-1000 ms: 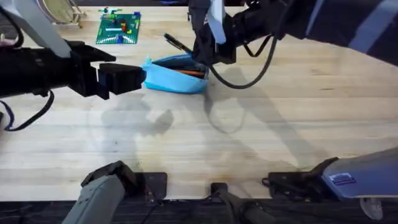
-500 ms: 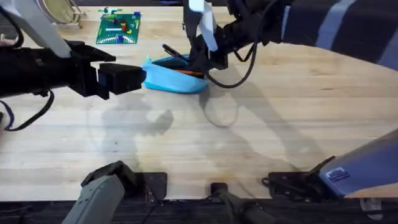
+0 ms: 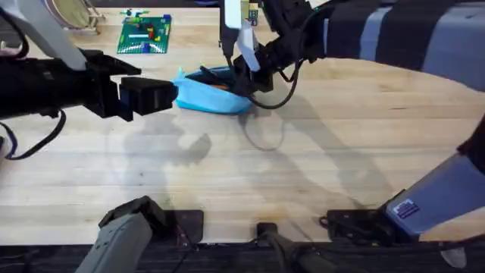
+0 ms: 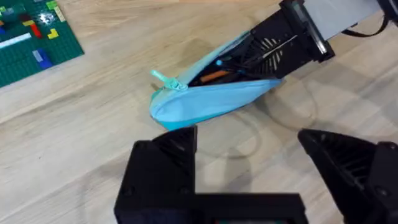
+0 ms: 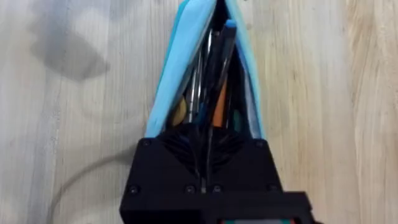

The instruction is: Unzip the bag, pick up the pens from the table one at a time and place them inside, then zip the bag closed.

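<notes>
Currently the light blue soft fabric pouch (image 3: 214,92) lies unzipped on the pale plank table (image 3: 318,167), long axis toward the right tool (image 5: 211,152), narrow at its mouth, holding a dark pen (image 5: 217,68); left tool (image 4: 249,162) wide, beside its tab end.

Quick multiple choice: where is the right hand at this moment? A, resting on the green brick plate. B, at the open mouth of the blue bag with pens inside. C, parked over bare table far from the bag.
B: the right hand sits at the open mouth of the bag, where the pens lie between its blue sides.
</notes>
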`<state>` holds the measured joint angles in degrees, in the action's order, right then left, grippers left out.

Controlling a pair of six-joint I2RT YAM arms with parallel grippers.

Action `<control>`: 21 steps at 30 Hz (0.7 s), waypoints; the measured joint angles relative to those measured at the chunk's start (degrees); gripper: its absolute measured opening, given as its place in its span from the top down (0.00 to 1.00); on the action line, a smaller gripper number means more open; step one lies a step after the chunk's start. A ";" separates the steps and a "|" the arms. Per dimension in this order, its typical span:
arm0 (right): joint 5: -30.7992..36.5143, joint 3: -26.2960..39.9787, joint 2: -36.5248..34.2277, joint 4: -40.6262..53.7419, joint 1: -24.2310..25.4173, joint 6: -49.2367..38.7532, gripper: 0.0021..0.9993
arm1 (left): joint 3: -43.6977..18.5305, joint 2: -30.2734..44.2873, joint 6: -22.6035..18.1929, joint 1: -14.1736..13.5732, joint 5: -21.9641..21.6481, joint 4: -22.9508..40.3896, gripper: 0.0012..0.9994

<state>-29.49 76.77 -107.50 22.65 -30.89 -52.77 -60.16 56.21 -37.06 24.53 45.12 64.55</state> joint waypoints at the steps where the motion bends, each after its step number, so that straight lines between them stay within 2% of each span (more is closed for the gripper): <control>1: -0.07 0.00 0.02 -0.04 0.00 0.00 0.97 | 0.00 0.00 0.00 0.00 0.00 0.00 0.01; 5: -0.14 0.00 0.01 -0.04 0.00 0.04 0.96 | 0.00 0.00 0.00 0.00 0.00 0.00 0.01; 6: -0.16 0.00 0.02 -0.02 0.00 0.20 0.91 | 0.00 0.00 0.00 0.00 0.00 0.00 0.01; 12: -0.14 0.00 0.01 -0.16 0.00 0.22 0.07 | 0.00 0.00 0.00 0.00 0.00 0.00 0.01; 14: -0.14 0.00 0.01 -0.28 0.00 0.09 0.01 | 0.00 0.00 0.00 0.00 0.00 0.00 0.01; 21: -0.16 0.00 0.02 -0.31 0.00 1.78 0.00 | 0.00 0.00 0.00 0.00 0.00 0.00 0.01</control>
<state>-29.65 76.77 -107.47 22.35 -30.89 -50.99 -60.16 56.21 -37.06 24.53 45.12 64.55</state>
